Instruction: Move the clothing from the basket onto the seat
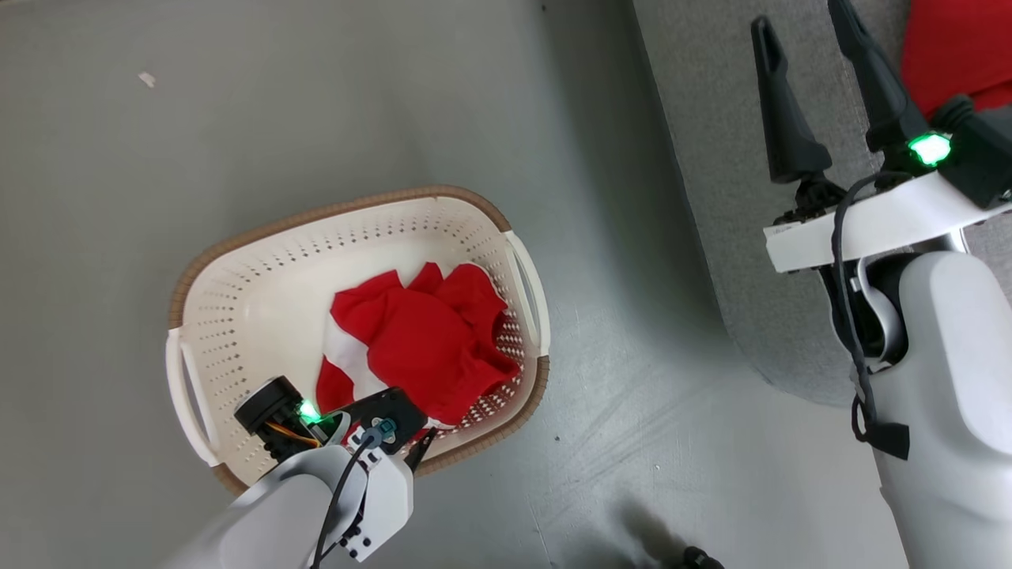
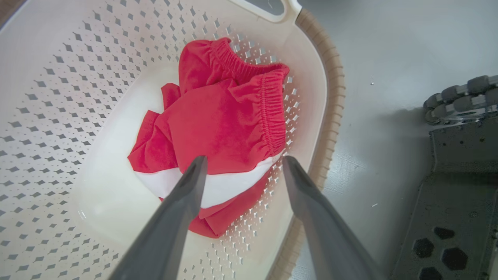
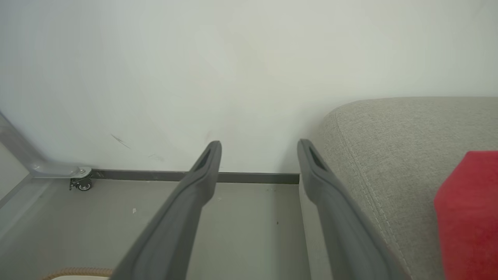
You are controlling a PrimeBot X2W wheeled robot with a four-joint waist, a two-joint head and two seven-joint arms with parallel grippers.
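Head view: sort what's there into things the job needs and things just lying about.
Belongs to the job:
- red clothing, crumpled inside the basket
- grey sofa
- second red garment, already on the sofa

Just lying about:
- pale scrap on the floor
- small dark object at the bottom edge, too cropped to identify

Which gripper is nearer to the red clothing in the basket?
Left. The left gripper hangs open above the clothing in the basket; the right gripper is open by the seat.
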